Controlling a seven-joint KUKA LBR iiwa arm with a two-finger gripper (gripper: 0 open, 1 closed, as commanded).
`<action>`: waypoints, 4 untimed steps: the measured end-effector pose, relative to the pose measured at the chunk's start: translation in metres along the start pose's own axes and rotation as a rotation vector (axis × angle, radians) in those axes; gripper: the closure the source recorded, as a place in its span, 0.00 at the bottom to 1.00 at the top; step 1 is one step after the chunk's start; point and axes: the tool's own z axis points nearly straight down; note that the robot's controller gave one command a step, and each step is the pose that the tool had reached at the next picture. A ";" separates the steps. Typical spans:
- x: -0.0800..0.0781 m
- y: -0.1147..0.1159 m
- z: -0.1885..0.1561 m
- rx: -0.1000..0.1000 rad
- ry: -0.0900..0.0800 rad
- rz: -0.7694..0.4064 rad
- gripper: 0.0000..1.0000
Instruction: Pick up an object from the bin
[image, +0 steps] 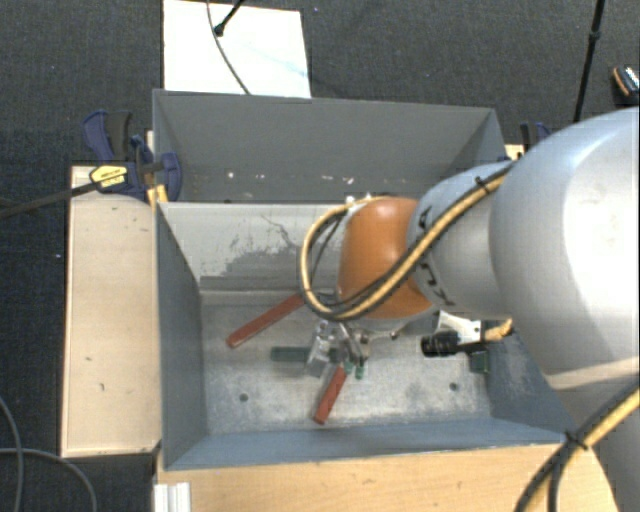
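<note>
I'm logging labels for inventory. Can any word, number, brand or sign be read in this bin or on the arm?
None readable. The long reddish-brown stick, the shorter stick, the dark block, the bin wall and the orange cover show no marks.
A white patch beside the arm is too small to tell.

Scanning the bin (182, 330) now, and there's nothing to read: no legible word, label, brand, number or sign on its grey walls or on the arm (560, 260) above it.
</note>
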 end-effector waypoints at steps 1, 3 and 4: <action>0.029 -0.039 -0.056 0.002 0.001 -0.004 1.00; 0.001 -0.027 0.001 0.000 0.000 0.034 0.00; 0.002 -0.026 -0.003 -0.002 0.001 0.036 1.00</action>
